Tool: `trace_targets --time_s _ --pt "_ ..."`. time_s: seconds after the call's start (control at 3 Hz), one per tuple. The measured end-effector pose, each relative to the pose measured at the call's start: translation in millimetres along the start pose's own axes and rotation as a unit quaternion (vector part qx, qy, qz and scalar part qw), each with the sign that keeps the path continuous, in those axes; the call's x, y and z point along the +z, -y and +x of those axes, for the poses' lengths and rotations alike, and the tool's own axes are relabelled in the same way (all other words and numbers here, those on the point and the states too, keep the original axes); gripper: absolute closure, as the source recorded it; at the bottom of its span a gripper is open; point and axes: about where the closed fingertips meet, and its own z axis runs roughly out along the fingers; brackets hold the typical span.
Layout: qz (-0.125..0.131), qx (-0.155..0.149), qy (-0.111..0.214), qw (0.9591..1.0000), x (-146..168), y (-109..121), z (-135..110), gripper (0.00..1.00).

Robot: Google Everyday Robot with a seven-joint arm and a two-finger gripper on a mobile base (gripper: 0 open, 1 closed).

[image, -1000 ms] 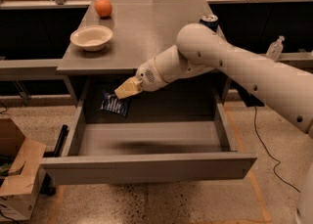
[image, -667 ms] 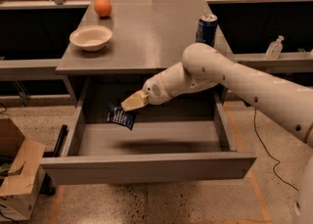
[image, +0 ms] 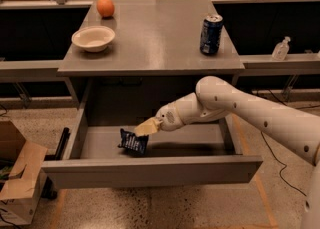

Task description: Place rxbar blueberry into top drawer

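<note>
One wide, shallow top drawer [image: 150, 172] of smooth grey metal stands pulled out, its plain flat front panel below the gripper [image: 145, 128] and nearer the camera. Down to the gripper's left (on the speckled floor) sits a crumpled brown cardboard box [image: 20, 193].

Inside the drawer, directly under the pale, wedge-shaped gripper tip, is the rxbar blueberry [image: 133, 142], a flat, glossy navy wrapper. The gripper is opening at its upper edge. The bar's broad face looks toward the camera and its long axis runs roughly across the drawer, dipping a little to the right. Its lower edge is close to the drawer floor. Light print shows on the wrapper, too small to read.

Right of the gripper, the rounded white arm [image: 250, 113] reaches in over the drawer's side wall.

Beyond and above lies the matte grey table [image: 155, 38]. It carries a cream round bowl [image: 93, 38] up left of the gripper, a blue cylindrical can [image: 211, 34] with unreadable white lettering up right, and farthest, an orange [image: 105, 7].
</note>
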Motion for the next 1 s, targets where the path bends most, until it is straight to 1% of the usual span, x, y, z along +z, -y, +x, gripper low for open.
trace_targets --time_s 0.33,0.67,1.0 --pt "-0.001 0.000 -0.001 1.0000 1.9 -0.5 -0.4 0.16" --pt "-0.003 -0.001 -0.003 1.0000 4.3 -1.4 0.1 0.00" --pt "-0.003 -0.001 -0.003 1.0000 4.3 -1.4 0.1 0.00"
